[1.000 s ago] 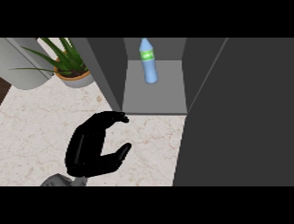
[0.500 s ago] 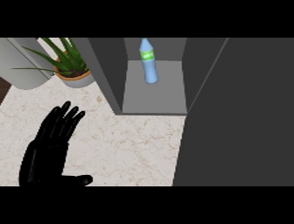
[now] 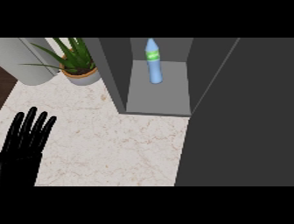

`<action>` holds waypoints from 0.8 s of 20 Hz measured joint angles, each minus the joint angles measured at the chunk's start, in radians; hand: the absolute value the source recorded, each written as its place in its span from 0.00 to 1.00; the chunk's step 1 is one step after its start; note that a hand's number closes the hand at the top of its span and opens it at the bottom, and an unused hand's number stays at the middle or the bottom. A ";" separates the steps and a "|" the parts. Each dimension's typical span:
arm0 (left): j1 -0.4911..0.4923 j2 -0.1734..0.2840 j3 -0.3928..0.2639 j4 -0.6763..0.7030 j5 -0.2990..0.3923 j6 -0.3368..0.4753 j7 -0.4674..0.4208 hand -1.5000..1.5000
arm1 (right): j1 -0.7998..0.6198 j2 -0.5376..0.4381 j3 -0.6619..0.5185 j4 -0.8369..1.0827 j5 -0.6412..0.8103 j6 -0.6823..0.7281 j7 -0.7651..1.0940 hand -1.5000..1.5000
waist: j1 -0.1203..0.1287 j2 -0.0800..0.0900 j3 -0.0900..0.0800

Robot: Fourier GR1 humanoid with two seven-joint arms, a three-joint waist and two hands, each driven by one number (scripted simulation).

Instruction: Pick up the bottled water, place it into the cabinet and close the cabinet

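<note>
The bottled water [image 3: 153,65], pale blue with a green label, stands upright on the shelf inside the grey cabinet [image 3: 159,97], near its back. The cabinet's dark door [image 3: 253,122] is swung open and fills the right side of the view. My left hand [image 3: 20,146] is at the lower left over the marble counter, open with straight fingers pointing up the view, well apart from the cabinet and holding nothing. My right hand does not show.
A potted green plant [image 3: 78,65] stands left of the cabinet, beside a large pale grey cylinder [image 3: 17,57]. The marble counter [image 3: 117,144] ends at the left, where dark wood flooring shows.
The left hand moved from the counter's middle, near the cabinet's front, down and to the left. Its curled fingers straightened out. The bottle and door stayed put.
</note>
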 measured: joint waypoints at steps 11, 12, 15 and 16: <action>0.082 0.099 0.090 -0.029 0.074 -0.131 -0.001 0.00 | -0.084 0.050 0.049 0.013 -0.027 -0.066 0.095 1.00 | 0.059 0.021 -0.001; 0.088 0.105 0.096 -0.028 0.079 -0.143 -0.003 0.00 | -0.096 0.050 0.049 0.014 -0.030 -0.064 0.105 1.00 | 0.065 0.023 -0.001; 0.099 0.128 0.115 -0.030 0.092 -0.178 -0.002 0.00 | -0.129 0.053 0.050 0.014 -0.040 -0.057 0.134 1.00 | 0.085 0.030 -0.001; 0.099 0.135 0.120 -0.033 0.096 -0.186 -0.001 0.00 | -0.143 0.053 0.049 0.014 -0.042 -0.053 0.145 1.00 | 0.091 0.032 -0.002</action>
